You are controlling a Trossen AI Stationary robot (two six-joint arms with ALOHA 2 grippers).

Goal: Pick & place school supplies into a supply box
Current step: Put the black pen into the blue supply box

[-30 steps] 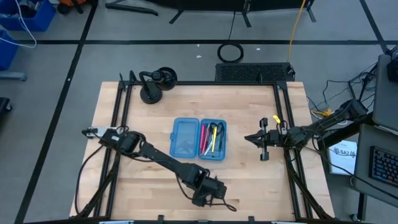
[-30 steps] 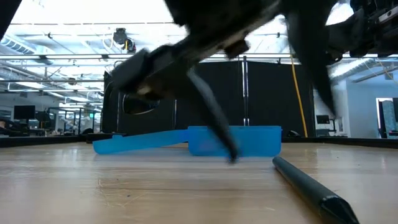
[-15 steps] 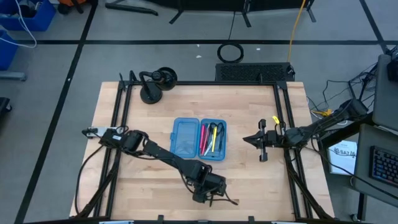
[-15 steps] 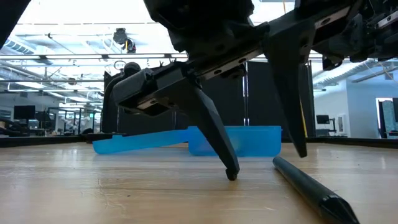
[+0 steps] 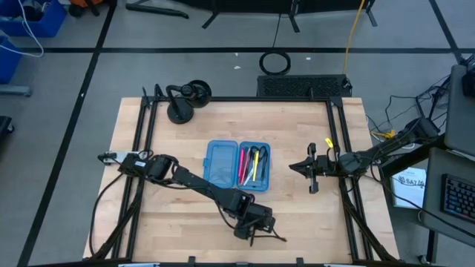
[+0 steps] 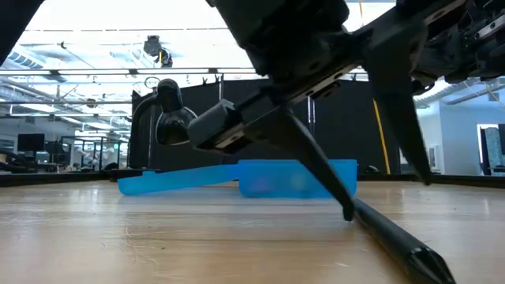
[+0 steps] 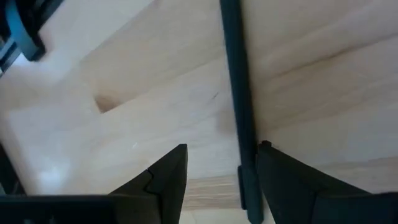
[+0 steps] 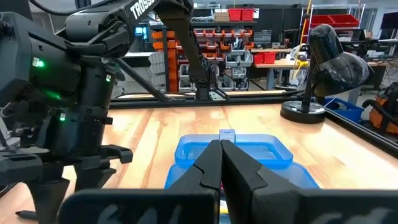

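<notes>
Left claw [image 7: 221, 168] apart astride, perhaps touching, black pen [image 7: 236, 99]; right claw [image 8: 220, 163] together

A robotics lab: workbenches [image 8: 249, 65], red parts bins [image 8: 245, 14]; ceiling trusses [image 6: 79, 75] beyond the table.

Bright, even overhead light throughout; the low view's near foreground is blurred, and ceiling lights glare behind.

Black desk lamp [image 5: 185, 100] — table's [image 5: 297, 215] far-left corner
</notes>
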